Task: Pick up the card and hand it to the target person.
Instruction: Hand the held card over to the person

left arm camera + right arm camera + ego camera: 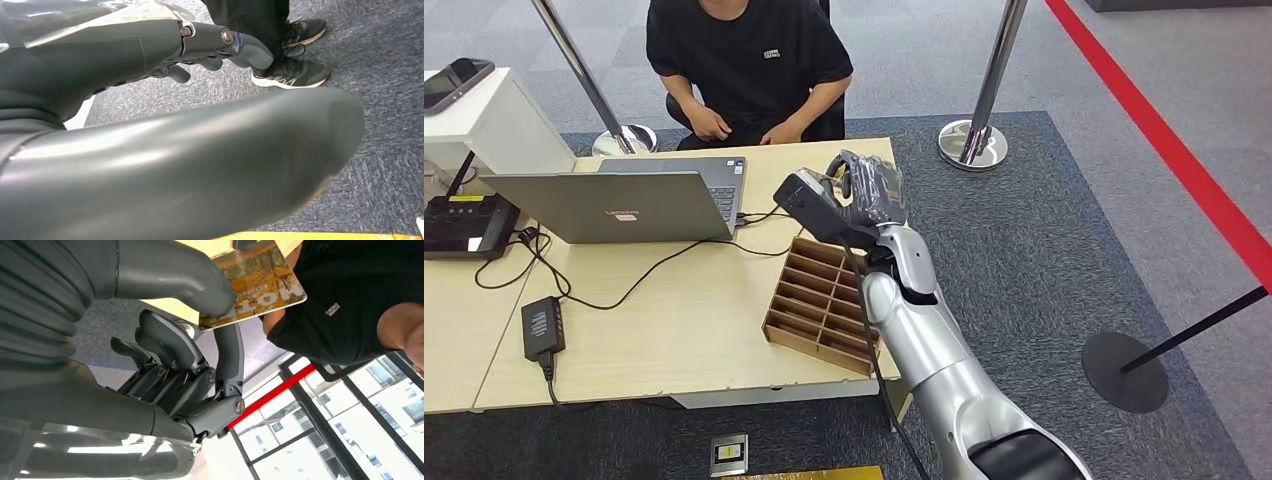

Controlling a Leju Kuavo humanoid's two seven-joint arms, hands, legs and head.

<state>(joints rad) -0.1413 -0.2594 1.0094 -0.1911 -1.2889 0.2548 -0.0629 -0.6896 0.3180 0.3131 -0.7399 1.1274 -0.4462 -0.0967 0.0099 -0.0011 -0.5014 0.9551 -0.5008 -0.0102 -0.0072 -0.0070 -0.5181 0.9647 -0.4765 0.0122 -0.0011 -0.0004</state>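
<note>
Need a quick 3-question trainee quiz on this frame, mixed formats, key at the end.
1. True or false: the right hand pinches the card between thumb and fingers.
2. Where does the wooden divider tray sit? A) on the floor B) on the table C) on the laptop
3. Fill in: the seated person wears a ____ shirt.

Key: 1 true; 2 B; 3 black.

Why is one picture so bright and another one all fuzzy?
Right wrist view: white daylight in the windows washes out that corner, yet the card stays sharp. Left wrist view: the left hand sits very close, soft and glossy with glare. Head view: even, clear.
</note>
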